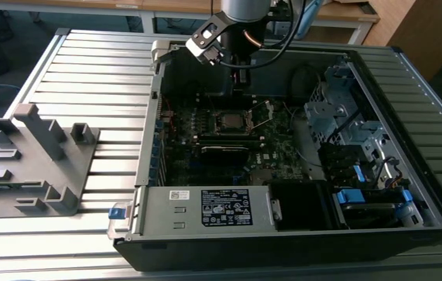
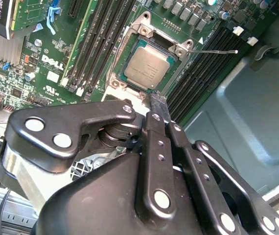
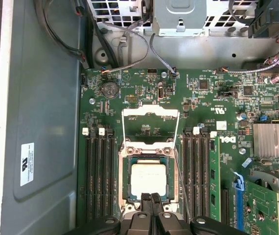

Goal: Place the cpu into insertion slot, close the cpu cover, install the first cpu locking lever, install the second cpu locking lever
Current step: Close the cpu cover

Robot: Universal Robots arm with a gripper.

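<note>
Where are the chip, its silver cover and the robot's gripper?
cpu [image 3: 149, 178], first wrist view, middle of its grey top.
cpu cover [image 3: 150, 112], first wrist view, frame bar farthest from the cpu.
gripper [image 2: 158, 100], second wrist view, where its fingertips meet.

Arm [image 1: 242, 8] reaching down, hand [image 2: 159, 104] lowered (fingers [image 3: 148, 205] pressed together)

Black linked claw [image 2: 158, 102] with round silver pivot pins [image 2: 161, 199].

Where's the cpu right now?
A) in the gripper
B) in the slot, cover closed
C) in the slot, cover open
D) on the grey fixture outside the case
C: the cpu sits in the slot, with the cover swung open beside it.
</note>
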